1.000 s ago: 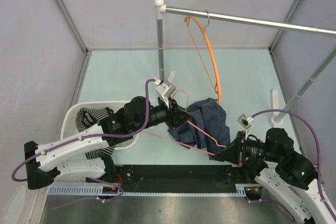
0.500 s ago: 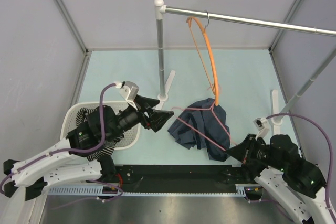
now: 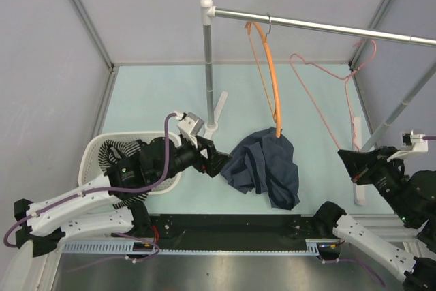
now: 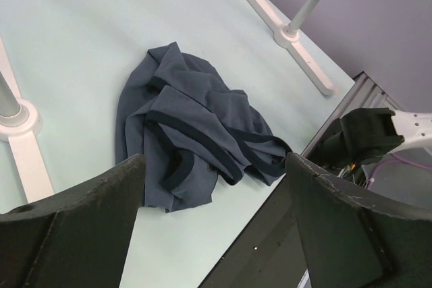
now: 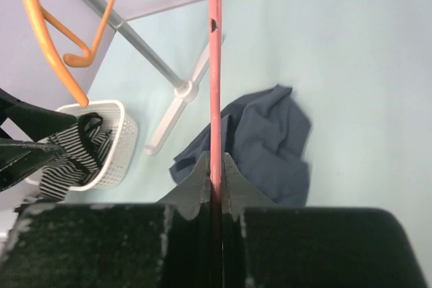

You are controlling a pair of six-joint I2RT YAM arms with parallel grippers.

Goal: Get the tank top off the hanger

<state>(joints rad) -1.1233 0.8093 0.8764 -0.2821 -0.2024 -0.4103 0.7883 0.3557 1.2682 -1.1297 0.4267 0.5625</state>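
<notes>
Our left pincer (image 3: 219,163) stands released, its two black fingers (image 4: 74,234) spread wide and holding nothing. It hovers just beside the crumpled plain navy tank top (image 3: 262,168), which lies in a heap on the pale teal table top (image 3: 157,93). In the left wrist view the tank top sits in the gap between the fingers, apart from both.

Our right pincer (image 3: 344,158) is clenched on the thin pink wire hanger (image 3: 320,103). In the right wrist view the wire runs straight up out of the pressed-together jaws. This hanger is lifted at the right side, with its hook up near the silver metal rail (image 3: 327,28). We cannot tell whether the hook touches the rail.

The orange plastic clothes hanger (image 3: 272,80) hangs bare from that rail by its silver hook, with its lower tip above the navy tank top.

The navy tank top is off the hanger. A small dark-and-white striped cloth lies bunched in the white slotted plastic basket (image 3: 92,148) at the left of the table, partly hidden under our left arm.
</notes>
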